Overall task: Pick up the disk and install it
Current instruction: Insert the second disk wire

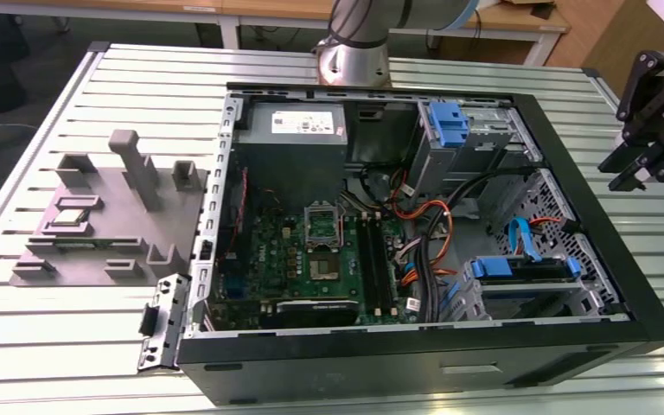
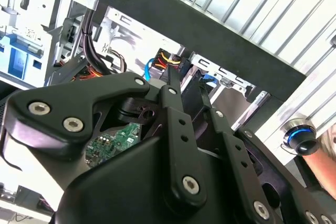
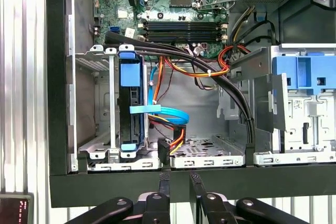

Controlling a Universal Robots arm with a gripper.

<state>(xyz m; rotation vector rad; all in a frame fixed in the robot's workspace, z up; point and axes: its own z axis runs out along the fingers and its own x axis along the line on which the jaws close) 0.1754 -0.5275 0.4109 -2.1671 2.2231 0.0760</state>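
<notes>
The gripper (image 1: 653, 130) is seen at the right edge of the exterior view, clear of the open computer case (image 1: 424, 341), and in the first wrist view its fingers (image 3: 164, 184) are drawn narrow with nothing between them. The disk (image 3: 130, 106) stands on edge in the drive cage (image 3: 100, 145) at centre-left of that view. Its blue carrier appears slotted into the cage rails, judged seated.
</notes>
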